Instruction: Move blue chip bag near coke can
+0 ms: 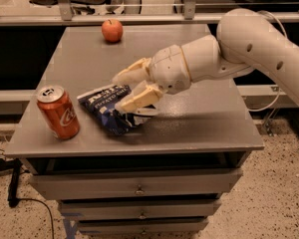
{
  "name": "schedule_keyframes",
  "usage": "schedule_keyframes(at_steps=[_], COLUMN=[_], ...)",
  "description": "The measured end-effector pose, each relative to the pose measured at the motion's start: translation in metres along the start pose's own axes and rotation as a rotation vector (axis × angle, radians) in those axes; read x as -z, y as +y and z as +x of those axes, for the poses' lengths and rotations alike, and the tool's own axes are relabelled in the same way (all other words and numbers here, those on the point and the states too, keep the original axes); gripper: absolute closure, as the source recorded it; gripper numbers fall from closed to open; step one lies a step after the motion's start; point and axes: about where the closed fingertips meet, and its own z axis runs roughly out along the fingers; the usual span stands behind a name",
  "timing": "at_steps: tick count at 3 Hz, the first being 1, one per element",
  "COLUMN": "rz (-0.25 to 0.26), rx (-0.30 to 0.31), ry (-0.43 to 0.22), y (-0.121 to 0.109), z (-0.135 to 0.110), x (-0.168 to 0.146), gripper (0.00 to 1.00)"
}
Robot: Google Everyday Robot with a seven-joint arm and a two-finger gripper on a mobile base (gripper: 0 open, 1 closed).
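**Ana:** What took up most of the scene?

**Ben:** A grey, flat-topped metal desk (204, 128) with a stack of shallow drawers (139, 188) under it. Everything else sat on it or hung over it.

**Ana:** And the robot?

**Ben:** A thick, cream-white, smooth-shelled arm (259, 44) reached in from the right edge, sloping down toward the middle of the desk. At its end was the pale two-fingered pincer (117, 92), pointing left, low over the front-left part of the top.

**Ana:** Was the pincer clamped on anything?

**Ben:** No. Its fingers stood apart, one above the other. The lower finger (137, 98) lay across the right half of the bag, but I could not tell whether it touched the foil.

**Ana:** Which bag?

**Ben:** The small, crumpled dark-blue foil chip bag (102, 108) with white lettering. It lay flat on the desk near the front edge, left of centre.

**Ana:** Where was the can?

**Ben:** The red-orange aluminium soda can (58, 112), white script on its side and a silver top with a pull tab, stood upright at the front-left corner. The chip bag was just beside it, on its right. Whether they touched, I could not say.

**Ana:** Anything smaller?

**Ben:** A round red-orange apple (112, 30) at the desk's far edge, well apart from the rest.
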Motion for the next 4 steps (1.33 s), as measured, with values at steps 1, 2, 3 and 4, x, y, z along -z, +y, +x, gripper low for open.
schedule_keyframes(at_steps=[1, 2, 3, 4], rz=[0.006, 0.007, 0.039, 0.107], rx=[-0.008, -0.009, -0.061, -0.123], ry=[0.002, 0.002, 0.017, 0.063], y=[-0.001, -0.001, -0.018, -0.054], z=[0.002, 0.003, 0.023, 0.060], x=[0.003, 0.003, 0.036, 0.094], gripper=[0.00, 0.00, 0.00, 0.00])
